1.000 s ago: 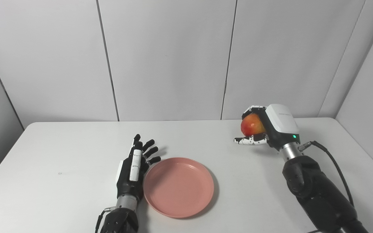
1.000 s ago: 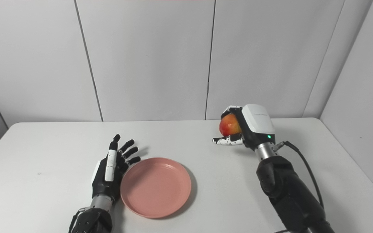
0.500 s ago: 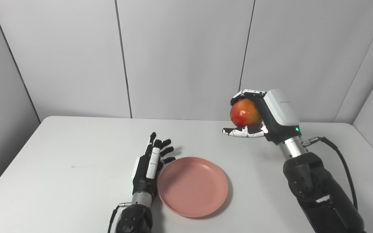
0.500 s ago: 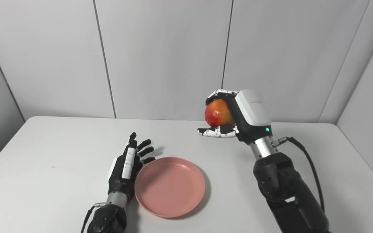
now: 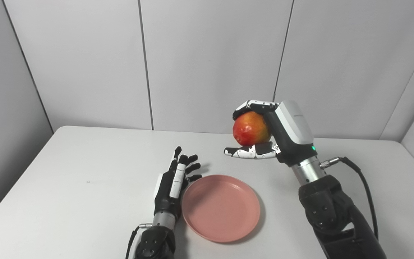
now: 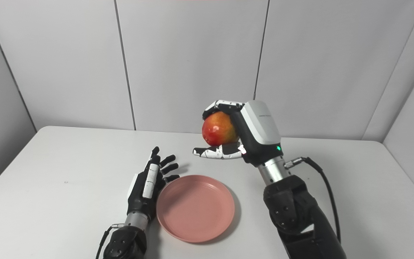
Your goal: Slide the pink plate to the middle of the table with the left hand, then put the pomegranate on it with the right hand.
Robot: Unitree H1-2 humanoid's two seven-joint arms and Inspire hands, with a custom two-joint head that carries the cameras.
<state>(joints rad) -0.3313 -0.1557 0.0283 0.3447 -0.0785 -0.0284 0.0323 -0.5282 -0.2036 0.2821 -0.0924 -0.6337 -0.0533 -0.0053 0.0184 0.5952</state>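
A pink plate (image 5: 221,208) lies flat near the front middle of the white table (image 5: 84,169). My left hand (image 5: 174,183) rests on edge against the plate's left rim, open, fingers spread and pointing away from me. My right hand (image 5: 282,133) is raised above the table, behind and to the right of the plate, and is shut on a red and yellow pomegranate (image 5: 251,128). Its fingers curl over the top of the fruit and its thumb lies under it. The pomegranate (image 6: 219,129) hangs well above the table surface.
Grey wall panels close off the back and both sides of the table. A black cable (image 5: 363,183) loops from the right wrist over the table's right part. Bare tabletop shows to the left (image 6: 49,187) and right of the plate.
The camera has turned, shifting the whole picture. My right hand has carried the pomegranate left toward the plate. The left hand stays against the plate's rim.
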